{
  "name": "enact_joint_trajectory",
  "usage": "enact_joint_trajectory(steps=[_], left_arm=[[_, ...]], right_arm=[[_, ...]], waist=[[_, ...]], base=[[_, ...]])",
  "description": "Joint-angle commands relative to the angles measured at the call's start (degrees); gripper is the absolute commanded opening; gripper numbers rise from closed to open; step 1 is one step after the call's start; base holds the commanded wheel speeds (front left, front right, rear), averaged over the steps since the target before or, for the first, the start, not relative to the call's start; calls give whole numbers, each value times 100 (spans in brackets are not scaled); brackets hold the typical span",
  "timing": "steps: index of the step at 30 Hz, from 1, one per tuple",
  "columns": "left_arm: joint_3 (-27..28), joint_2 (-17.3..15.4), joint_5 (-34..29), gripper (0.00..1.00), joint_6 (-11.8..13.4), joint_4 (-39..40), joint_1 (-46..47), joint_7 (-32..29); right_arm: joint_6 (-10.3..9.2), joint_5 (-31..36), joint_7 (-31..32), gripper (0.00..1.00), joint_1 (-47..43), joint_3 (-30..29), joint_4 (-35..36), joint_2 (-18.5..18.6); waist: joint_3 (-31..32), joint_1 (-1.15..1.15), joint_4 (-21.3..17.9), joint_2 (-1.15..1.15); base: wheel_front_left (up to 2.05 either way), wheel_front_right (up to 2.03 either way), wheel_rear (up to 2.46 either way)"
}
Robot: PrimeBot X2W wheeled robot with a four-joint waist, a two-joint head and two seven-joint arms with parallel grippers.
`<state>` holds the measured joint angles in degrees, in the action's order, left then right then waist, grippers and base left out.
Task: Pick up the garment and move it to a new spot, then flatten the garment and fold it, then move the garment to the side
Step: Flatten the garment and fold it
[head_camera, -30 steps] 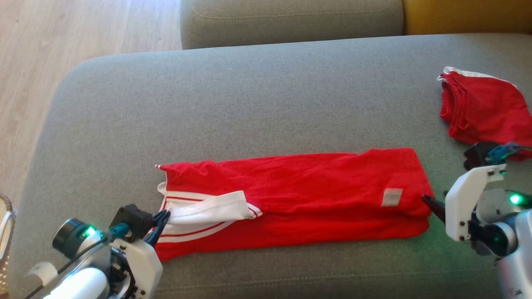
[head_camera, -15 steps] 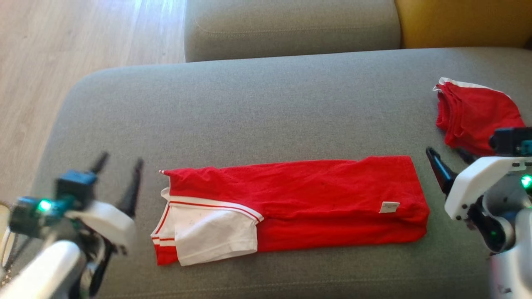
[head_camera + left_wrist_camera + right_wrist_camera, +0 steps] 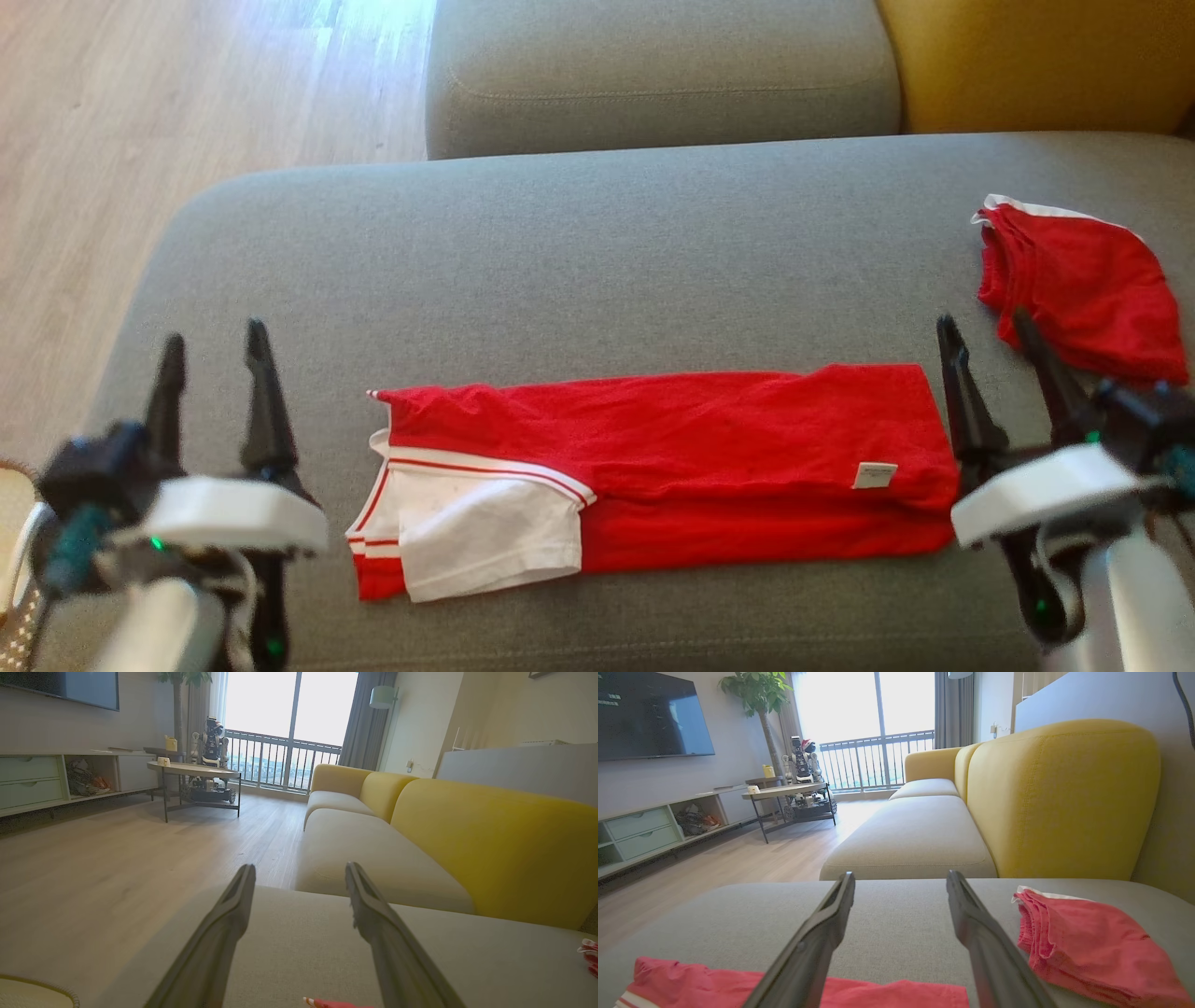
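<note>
Garment (image 3: 672, 467) of soft red-and-white cloth, folded long, likely light and limp, best pinched at end edges, with left gripper (image 3: 213, 334) and right gripper (image 3: 982, 320) splayed empty.

A broad grey seat cushion (image 3: 597, 261) is seen carrying two pieces of clothing. A red garment (image 3: 709, 439) is laid flat near its front edge, folded into a long strip running left to right. A white sleeve (image 3: 485, 532) trimmed with red stripes is turned over the strip's left end, and a small white label (image 3: 874, 475) is shown near its right end. A second red garment (image 3: 1083, 280), folded smaller and edged in white, is placed farther back on the right side, apart from the strip, with grey upholstery seen between the two
</note>
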<state>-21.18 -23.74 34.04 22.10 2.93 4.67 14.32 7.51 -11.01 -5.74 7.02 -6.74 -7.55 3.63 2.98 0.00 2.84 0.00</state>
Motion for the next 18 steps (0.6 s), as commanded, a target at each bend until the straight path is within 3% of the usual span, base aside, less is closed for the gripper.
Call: enact_joint_trajectory(steps=[1,8,18], left_arm=[[343,35,-158,100,-62,204,105,66],[999,997,-1114,100,-564,221,-770,67],[1556,1613,-2026,100,-1423,-126,-1135,67]], right_arm=[[-2,78,-204,100,106,138,162,-5],[-2,569,-767,100,-292,181,-114,-71],[-2,403,-880,100,-339,103,-564,-74]], waist=[[10,0,1,0],[36,0,-82,0],[2,0,-88,0]], base=[[0,0,0],[0,0,0],[0,0,0]])
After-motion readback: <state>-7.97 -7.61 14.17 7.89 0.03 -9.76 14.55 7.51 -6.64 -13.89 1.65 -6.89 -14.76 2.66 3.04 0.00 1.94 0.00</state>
